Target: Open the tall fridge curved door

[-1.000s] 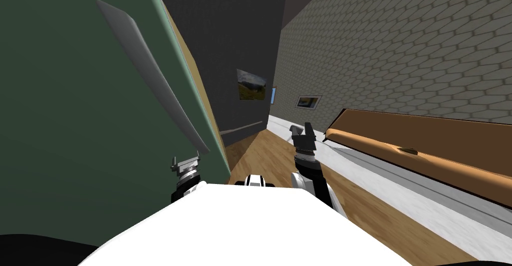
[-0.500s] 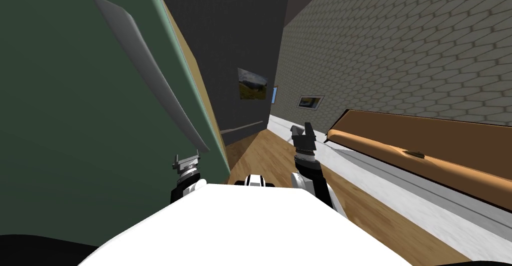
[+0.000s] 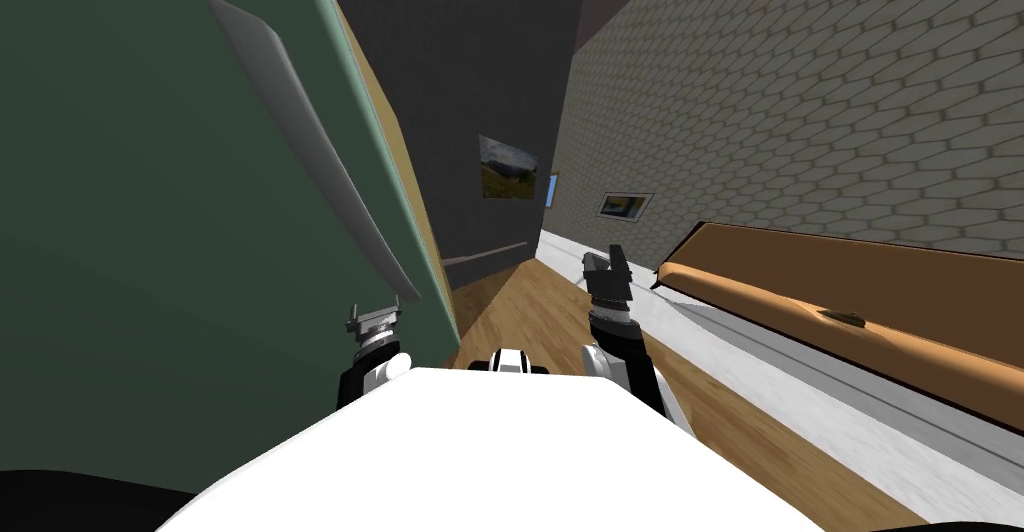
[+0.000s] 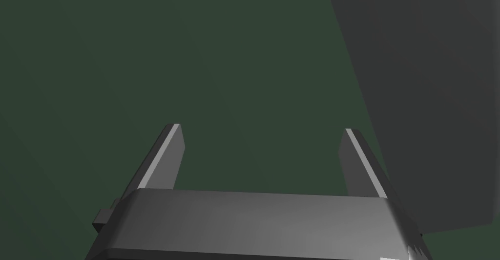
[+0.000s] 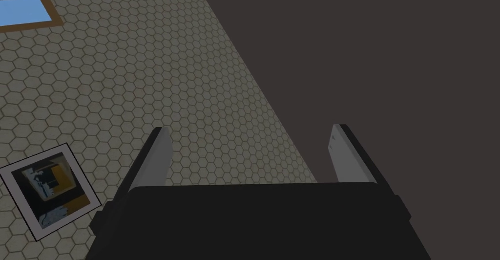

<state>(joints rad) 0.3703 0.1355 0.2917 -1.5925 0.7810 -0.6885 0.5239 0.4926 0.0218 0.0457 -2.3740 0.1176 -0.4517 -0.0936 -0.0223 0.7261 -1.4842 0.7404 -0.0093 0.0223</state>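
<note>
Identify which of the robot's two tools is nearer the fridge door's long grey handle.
The left tool, open just below the handle's lower end, facing the green door. The right tool is apart, out over the wooden floor.

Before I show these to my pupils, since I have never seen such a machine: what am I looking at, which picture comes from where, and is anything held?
This is a two-armed robot in a simulated house. The wide picture comes from a camera on its head, looking down past its chest. The other two come from cameras on its hands, each looking along that hand's pincer. The big green surface is the fridge door, with a long grey curved handle. The left pincer sits near the handle's lower end, fingers open, facing the door. The right pincer, also open, hangs over the wooden floor. Nothing is held.
</note>
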